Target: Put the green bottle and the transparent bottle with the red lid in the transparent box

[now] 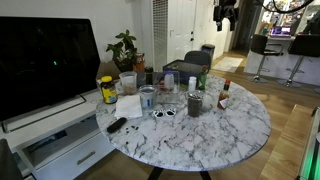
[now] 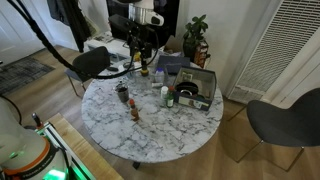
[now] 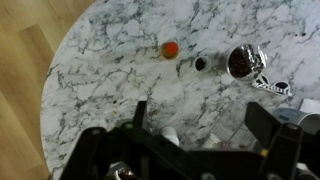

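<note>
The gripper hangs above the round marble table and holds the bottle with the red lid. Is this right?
No: the gripper holds nothing. The wrist view shows the bottle with the red lid standing on the round marble table below.

Arm (image 2: pixel 22 148) white, smooth rounded segments. End effector (image 3: pixel 198 122) black, bulky; two thick dark fingers (image 3: pixel 140 112), housing blurred close up.
</note>
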